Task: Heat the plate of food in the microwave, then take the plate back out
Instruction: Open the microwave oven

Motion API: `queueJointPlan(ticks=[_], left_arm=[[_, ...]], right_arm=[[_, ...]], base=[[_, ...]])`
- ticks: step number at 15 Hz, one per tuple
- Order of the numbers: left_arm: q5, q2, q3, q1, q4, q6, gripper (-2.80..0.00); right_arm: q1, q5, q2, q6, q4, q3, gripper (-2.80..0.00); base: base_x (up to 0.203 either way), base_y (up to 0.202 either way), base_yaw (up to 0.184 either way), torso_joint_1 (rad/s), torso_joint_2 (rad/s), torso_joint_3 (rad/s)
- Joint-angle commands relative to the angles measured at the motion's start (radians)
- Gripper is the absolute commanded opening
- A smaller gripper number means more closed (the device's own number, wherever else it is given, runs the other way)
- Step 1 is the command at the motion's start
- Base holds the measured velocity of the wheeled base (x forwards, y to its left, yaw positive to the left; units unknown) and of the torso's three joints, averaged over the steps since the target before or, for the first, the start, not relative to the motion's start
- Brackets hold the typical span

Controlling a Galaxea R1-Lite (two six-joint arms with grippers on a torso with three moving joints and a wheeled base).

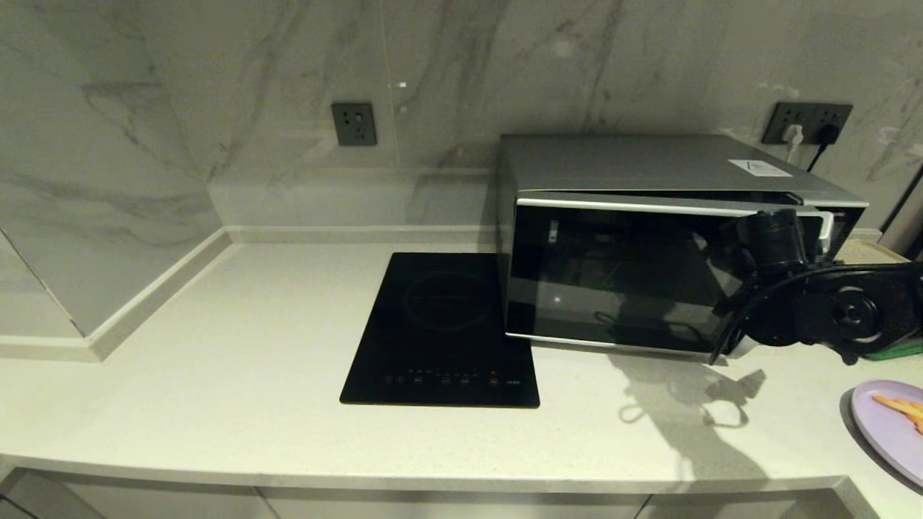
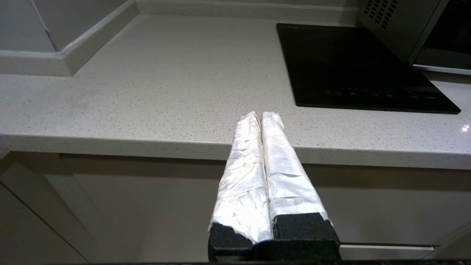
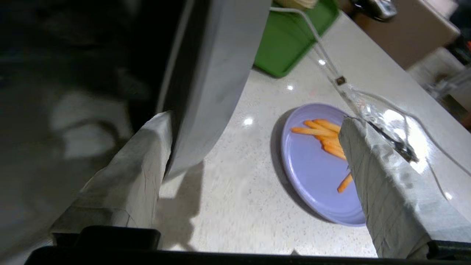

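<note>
Lilac, the plate of fries lies on the counter right of the microwave. The right gripper is at the door's right edge, jaws spread wide. The left gripper hangs before the counter edge, jaws pressed together, empty.

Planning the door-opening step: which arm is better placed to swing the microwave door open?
The right: its end effector is open at the microwave door's handle edge. The left end effector hangs shut off the counter's front edge.
</note>
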Motion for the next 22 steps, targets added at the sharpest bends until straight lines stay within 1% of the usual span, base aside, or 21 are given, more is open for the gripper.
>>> queueJointPlan(ticks=[1, 3, 5, 7, 8, 9, 10, 11, 12, 13, 15, 17, 18, 20, 22], left_arm=[[0.001, 0.000, 0.000, -0.001, -0.001, -0.001, -2.80], [0.001, 0.000, 0.000, -0.001, -0.001, -0.001, -2.80], [0.001, 0.000, -0.001, -0.001, -0.001, -0.001, -2.80], [0.001, 0.000, 0.000, -0.001, -0.001, -0.001, -2.80], [0.001, 0.000, 0.000, -0.001, -0.001, -0.001, -2.80], [0.001, 0.000, 0.000, -0.001, -0.001, -0.001, -2.80], [0.001, 0.000, 0.000, -0.001, -0.001, -0.001, -2.80], [0.001, 0.000, 0.000, -0.001, -0.001, -0.001, -2.80], [0.001, 0.000, 0.000, -0.001, -0.001, -0.001, -2.80], [0.001, 0.000, 0.000, -0.001, -0.001, -0.001, -2.80], [0.001, 0.000, 0.000, -0.001, -0.001, -0.001, -2.80], [0.001, 0.000, 0.000, -0.001, -0.001, -0.001, -2.80], [0.001, 0.000, 0.000, -0.001, -0.001, -0.001, -2.80], [0.001, 0.000, 0.000, -0.001, -0.001, -0.001, -2.80], [0.001, 0.000, 0.000, -0.001, -0.001, -0.001, -2.80]], right_arm=[[0.060, 0.028, -0.062, 0.002, 0.041, 0.031, 0.00], [0.111, 0.070, -0.078, 0.003, 0.062, 0.048, 0.00], [0.192, 0.089, -0.150, 0.003, 0.068, 0.083, 0.00], [0.300, 0.150, -0.286, 0.005, 0.123, 0.114, 0.00], [0.351, 0.199, -0.367, 0.012, 0.187, 0.115, 0.00], [0.385, 0.259, -0.435, 0.029, 0.271, 0.098, -2.80], [0.401, 0.314, -0.483, 0.046, 0.367, 0.050, -2.80], [0.396, 0.356, -0.504, 0.058, 0.455, -0.043, -2.80], [0.372, 0.389, -0.499, 0.066, 0.527, -0.149, -2.80], [0.333, 0.419, -0.479, 0.072, 0.592, -0.264, -2.80], [0.210, 0.461, -0.351, 0.083, 0.703, -0.502, -2.80], [0.118, 0.483, -0.192, 0.092, 0.784, -0.675, -2.80], [0.091, 0.489, -0.124, 0.102, 0.824, -0.756, -2.80], [0.059, 0.497, -0.016, 0.121, 0.879, -0.877, -2.80], [0.047, 0.500, 0.035, 0.122, 0.887, -0.903, -2.80]], base=[[0.000, 0.000, 0.000, 0.000, 0.00, 0.000], [0.000, 0.000, 0.000, 0.000, 0.00, 0.000], [0.000, 0.000, 0.000, 0.000, 0.00, 0.000], [0.000, 0.000, 0.000, 0.000, 0.00, 0.000], [0.000, 0.000, 0.000, 0.000, 0.00, 0.000], [0.000, 0.000, 0.000, 0.000, 0.00, 0.000], [0.000, 0.000, 0.000, 0.000, 0.00, 0.000], [0.000, 0.000, 0.000, 0.000, 0.00, 0.000], [0.000, 0.000, 0.000, 0.000, 0.00, 0.000], [0.000, 0.000, 0.000, 0.000, 0.00, 0.000], [0.000, 0.000, 0.000, 0.000, 0.00, 0.000], [0.000, 0.000, 0.000, 0.000, 0.00, 0.000], [0.000, 0.000, 0.000, 0.000, 0.00, 0.000], [0.000, 0.000, 0.000, 0.000, 0.00, 0.000], [0.000, 0.000, 0.000, 0.000, 0.00, 0.000]])
